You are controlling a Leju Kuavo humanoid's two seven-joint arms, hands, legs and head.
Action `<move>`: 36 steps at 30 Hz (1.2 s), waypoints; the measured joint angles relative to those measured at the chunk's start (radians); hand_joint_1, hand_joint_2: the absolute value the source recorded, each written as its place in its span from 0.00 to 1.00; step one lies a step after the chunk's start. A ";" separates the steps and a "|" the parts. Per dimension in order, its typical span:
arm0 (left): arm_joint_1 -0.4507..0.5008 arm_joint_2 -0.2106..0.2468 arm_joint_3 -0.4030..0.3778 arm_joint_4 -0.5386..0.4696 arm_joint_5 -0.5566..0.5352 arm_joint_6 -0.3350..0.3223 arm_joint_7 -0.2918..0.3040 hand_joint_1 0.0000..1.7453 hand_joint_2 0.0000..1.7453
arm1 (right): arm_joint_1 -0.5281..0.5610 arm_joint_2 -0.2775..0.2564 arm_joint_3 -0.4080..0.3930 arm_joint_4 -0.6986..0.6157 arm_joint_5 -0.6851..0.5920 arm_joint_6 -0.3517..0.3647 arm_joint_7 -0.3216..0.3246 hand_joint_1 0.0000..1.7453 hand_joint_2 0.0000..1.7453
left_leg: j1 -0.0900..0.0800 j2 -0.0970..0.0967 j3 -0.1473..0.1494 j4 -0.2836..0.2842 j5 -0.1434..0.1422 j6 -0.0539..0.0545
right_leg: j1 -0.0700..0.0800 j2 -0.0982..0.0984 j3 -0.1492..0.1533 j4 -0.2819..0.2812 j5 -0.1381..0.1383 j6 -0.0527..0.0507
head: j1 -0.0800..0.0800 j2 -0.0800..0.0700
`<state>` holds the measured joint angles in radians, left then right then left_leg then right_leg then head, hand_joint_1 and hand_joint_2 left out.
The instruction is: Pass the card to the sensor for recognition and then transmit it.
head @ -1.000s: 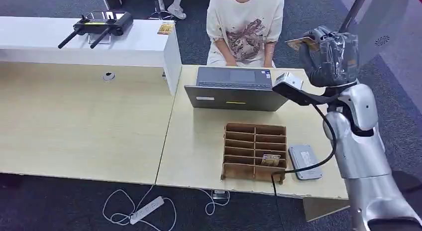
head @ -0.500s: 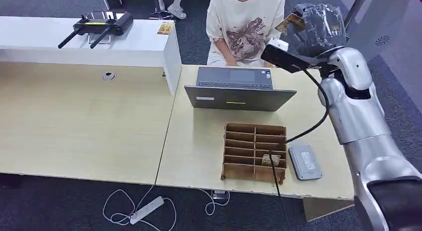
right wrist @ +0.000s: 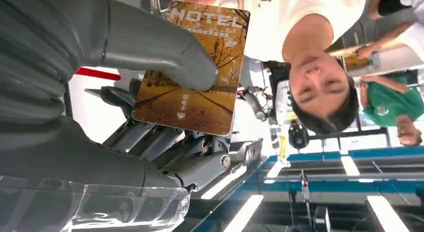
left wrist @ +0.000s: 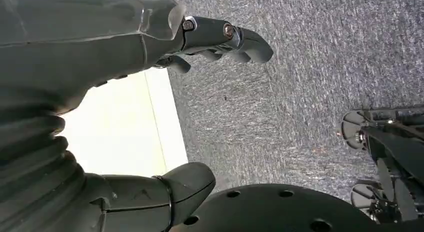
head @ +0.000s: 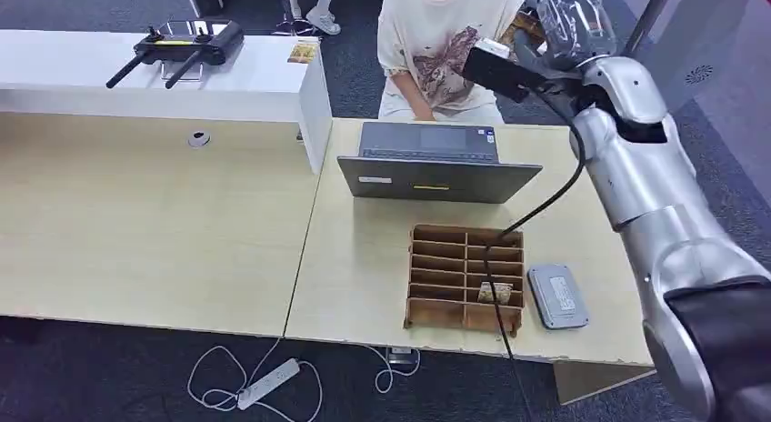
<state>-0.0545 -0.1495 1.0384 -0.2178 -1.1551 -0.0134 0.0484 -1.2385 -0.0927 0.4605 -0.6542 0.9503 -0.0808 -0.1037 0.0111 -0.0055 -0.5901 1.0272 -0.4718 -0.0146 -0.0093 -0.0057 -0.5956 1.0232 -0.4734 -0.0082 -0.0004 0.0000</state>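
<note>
Here the right robot hand (right wrist: 125, 92) pinches the card (right wrist: 192, 72) under its thumb.

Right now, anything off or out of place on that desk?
Mostly tidy. One oddity: a single card lies tilted in the wooden organizer, not slotted straight. A black cable drapes across the organizer. The right hand holds its card firmly, raised toward the seated person.
</note>
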 joint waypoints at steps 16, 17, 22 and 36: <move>0.000 0.006 0.005 0.000 -0.003 -0.005 -0.003 0.00 1.00 | -0.138 0.088 0.037 0.218 -0.002 0.193 0.077 1.00 1.00 | 0.000 0.000 0.000 0.000 0.000 0.000 | 0.000 0.000 0.000 0.000 0.000 0.000 | 0.000 0.000; 0.000 0.006 0.005 0.000 -0.002 -0.005 -0.003 0.00 1.00 | -0.140 0.089 0.037 0.223 -0.002 0.194 0.082 1.00 1.00 | 0.000 0.000 0.000 0.000 0.000 0.000 | 0.000 0.000 0.000 0.000 0.000 0.000 | 0.000 0.000; 0.000 0.006 0.007 0.000 -0.003 -0.003 -0.006 0.00 1.00 | -0.145 0.095 0.039 0.248 -0.002 0.204 0.095 1.00 1.00 | 0.000 0.000 0.000 0.000 0.000 0.000 | 0.000 0.000 0.000 0.000 0.000 0.000 | 0.000 0.000; 0.001 0.006 0.008 0.000 -0.010 -0.006 -0.004 0.00 1.00 | -0.147 0.095 0.042 0.278 -0.004 0.187 0.097 0.00 1.00 | 0.000 0.000 0.001 0.000 0.000 0.000 | 0.000 0.001 0.000 0.000 0.000 0.000 | 0.000 0.000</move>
<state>-0.0540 -0.1431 1.0464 -0.2178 -1.1646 -0.0195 0.0443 -1.3855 0.0023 0.5024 -0.3765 0.9461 0.1064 -0.0069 0.0113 -0.0053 -0.5895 1.0273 -0.4716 -0.0148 -0.0091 -0.0049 -0.5960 1.0232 -0.4734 -0.0083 -0.0004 0.0000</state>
